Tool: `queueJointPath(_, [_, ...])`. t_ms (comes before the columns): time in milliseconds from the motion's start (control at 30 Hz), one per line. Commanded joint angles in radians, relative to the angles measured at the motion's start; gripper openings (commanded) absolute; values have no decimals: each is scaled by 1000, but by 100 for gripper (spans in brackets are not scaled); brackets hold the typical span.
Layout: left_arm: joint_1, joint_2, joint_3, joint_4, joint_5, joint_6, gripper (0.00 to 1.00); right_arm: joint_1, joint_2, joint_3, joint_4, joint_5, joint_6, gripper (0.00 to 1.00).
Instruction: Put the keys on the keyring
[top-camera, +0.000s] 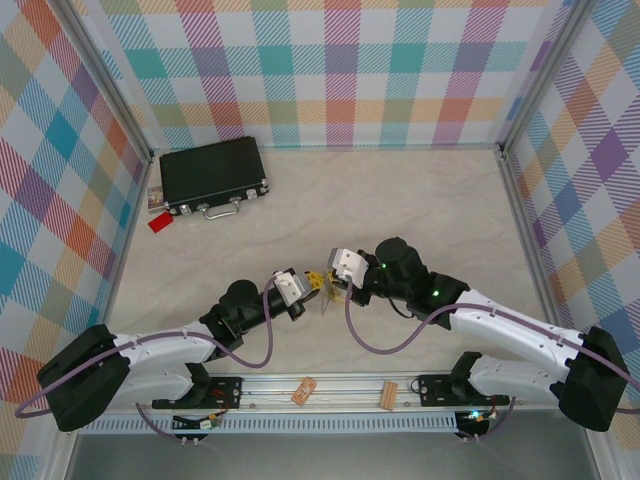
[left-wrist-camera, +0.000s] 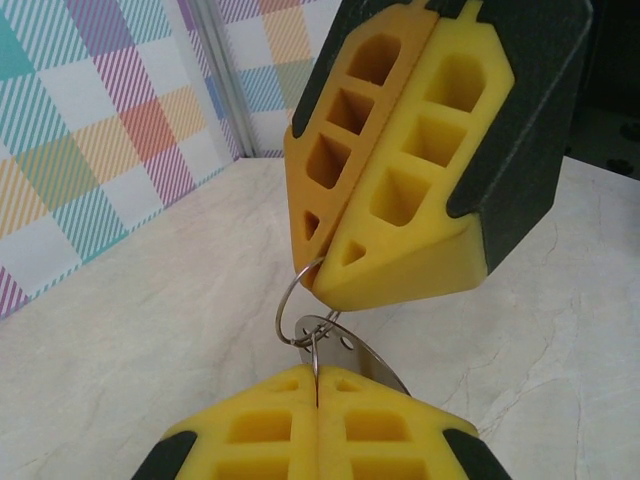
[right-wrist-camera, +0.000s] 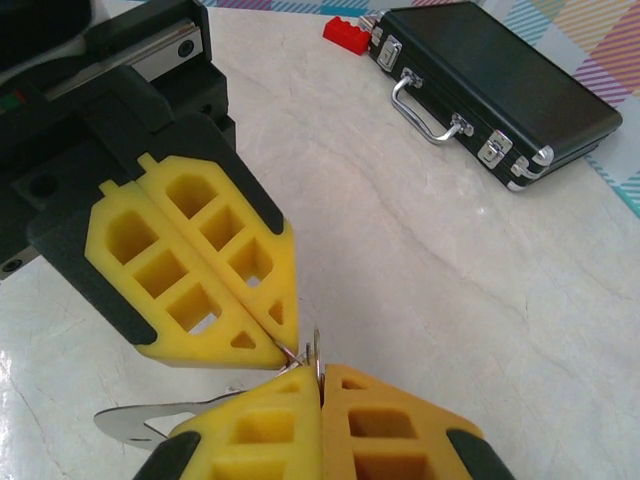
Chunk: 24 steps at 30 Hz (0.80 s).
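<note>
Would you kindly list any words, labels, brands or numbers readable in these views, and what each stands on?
No text can be read anywhere.
Black case: plain lid, no lettering visible.
Pale patch at the case's left end: too small to read.
Small red tag: looks blank.

The table (top-camera: 420, 210) is overlooked from high behind, while close, opposed wrist views are shared where left gripper (left-wrist-camera: 316, 374) and right gripper (right-wrist-camera: 320, 378) meet.

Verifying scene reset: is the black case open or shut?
Shut: the black case lies flat with its lid down on the base, no gap at the seam.
</note>
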Motion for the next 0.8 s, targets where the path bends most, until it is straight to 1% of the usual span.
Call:
queueJointPath(0, [-17,15,34,31,39,-9,0,5,0,33,65,30,20,0])
queueJointPath(100, [-19,18,38,24,41,-10,0,5,-1,31,72,38,21,0])
queueJointPath(133, [-18,19,38,25,41,-10,4,5,0,30,73,41,23,0])
queueJointPath(167, [-18,19,38,25,41,-12,11,5,-1,29,77,45,23,0])
queueJointPath(200, [-19,19,38,26,40,-16,21,5,-1,29,81,47,23,0])
queueJointPath(300, [-18,12,35,30,35,-24,37,5,-5,17,107,58,24,0])
queueJointPath(333, [-19,7,33,31,31,-27,39,3,-7,10,119,63,26,0])
queueJointPath(467, [-19,-27,26,31,0,-47,41,0,-22,-22,182,72,39,0])
queueJointPath(600, [-19,-93,24,13,-49,-85,42,-9,-30,-61,274,77,61,0])
queueJointPath(700, [-18,-154,41,-29,-98,-139,44,-18,-32,-93,358,95,89,0])
queueJointPath(767, [-14,-193,74,-102,-143,-180,47,-24,-39,-116,416,96,106,0])
